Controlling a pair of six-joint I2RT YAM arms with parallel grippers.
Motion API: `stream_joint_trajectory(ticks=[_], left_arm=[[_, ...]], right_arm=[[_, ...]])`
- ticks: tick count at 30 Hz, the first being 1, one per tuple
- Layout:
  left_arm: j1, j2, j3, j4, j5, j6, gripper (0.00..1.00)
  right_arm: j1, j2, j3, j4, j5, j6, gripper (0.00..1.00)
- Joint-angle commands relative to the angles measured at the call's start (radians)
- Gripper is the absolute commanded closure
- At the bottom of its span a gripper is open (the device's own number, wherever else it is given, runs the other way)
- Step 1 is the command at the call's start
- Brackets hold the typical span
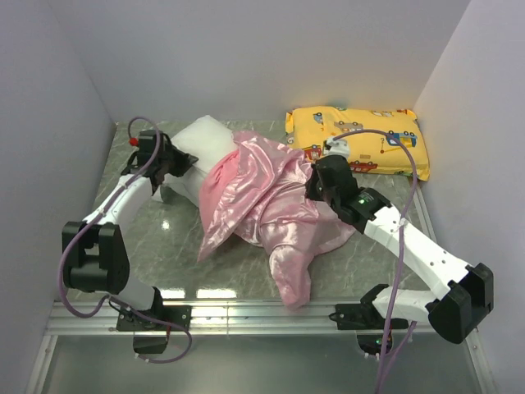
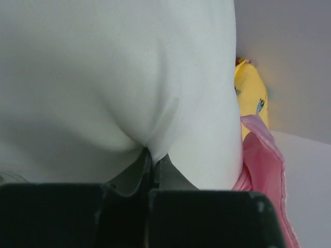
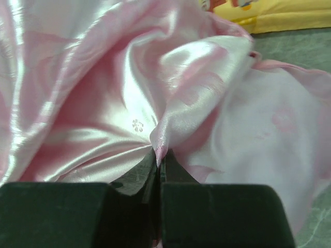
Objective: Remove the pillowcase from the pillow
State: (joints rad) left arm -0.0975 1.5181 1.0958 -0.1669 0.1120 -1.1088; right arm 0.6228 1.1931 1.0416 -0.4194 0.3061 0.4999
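The white pillow (image 1: 203, 139) lies at the back left, its right part covered by the crumpled shiny pink pillowcase (image 1: 267, 201), which trails toward the front edge. My left gripper (image 1: 170, 167) is shut on a pinch of the pillow's white fabric (image 2: 150, 103); the pillowcase edge shows at the right of that view (image 2: 264, 165). My right gripper (image 1: 313, 185) is shut on a fold of the pink pillowcase (image 3: 170, 119), seen close in the right wrist view (image 3: 161, 157).
A yellow vehicle-print pillow (image 1: 361, 139) lies at the back right against the wall, also glimpsed in both wrist views (image 2: 251, 98) (image 3: 269, 15). Grey walls close three sides. The marbled green table (image 1: 172, 246) shows in front.
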Motion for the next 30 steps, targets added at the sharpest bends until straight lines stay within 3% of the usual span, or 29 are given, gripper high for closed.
stream_joint_trajectory(ticks=[1,7,9,13,14,16,17,18,21,25,30], left_arm=[[0.164,-0.085,-0.011,-0.022,-0.044,0.009,1.00],[0.392,-0.180,-0.028,-0.048,0.024,0.021,1.00],[0.412,-0.206,-0.048,-0.046,0.017,0.030,1.00],[0.383,-0.243,-0.120,0.012,0.044,0.032,1.00],[0.369,-0.248,-0.134,0.023,0.038,0.030,1.00],[0.331,-0.265,-0.169,0.038,0.026,0.030,1.00],[0.317,-0.269,-0.181,0.047,0.019,0.027,1.00],[0.294,-0.280,-0.206,0.055,0.017,0.026,0.99],[0.254,-0.303,-0.253,0.082,0.000,0.010,1.00],[0.213,-0.312,-0.283,0.095,-0.018,0.004,1.00],[0.203,-0.329,-0.310,0.102,-0.026,0.003,0.99]], right_arm=[[-0.081,-0.072,0.025,-0.048,0.056,-0.023,1.00],[-0.357,-0.197,-0.002,-0.071,-0.053,-0.035,1.00],[-0.446,-0.213,-0.008,-0.071,-0.094,-0.046,1.00],[-0.453,-0.194,-0.009,-0.058,-0.209,-0.052,1.00],[-0.436,-0.187,-0.012,-0.050,-0.244,-0.047,1.00],[-0.292,-0.179,0.004,-0.067,-0.181,-0.044,0.89],[-0.231,-0.170,0.017,-0.077,-0.133,-0.040,0.82],[-0.156,-0.164,0.044,-0.085,-0.055,-0.034,0.66],[0.053,-0.124,0.104,-0.104,0.048,-0.009,0.44],[0.242,0.003,0.216,-0.142,0.194,-0.021,0.30],[0.359,0.245,0.424,-0.098,0.166,-0.090,0.22]])
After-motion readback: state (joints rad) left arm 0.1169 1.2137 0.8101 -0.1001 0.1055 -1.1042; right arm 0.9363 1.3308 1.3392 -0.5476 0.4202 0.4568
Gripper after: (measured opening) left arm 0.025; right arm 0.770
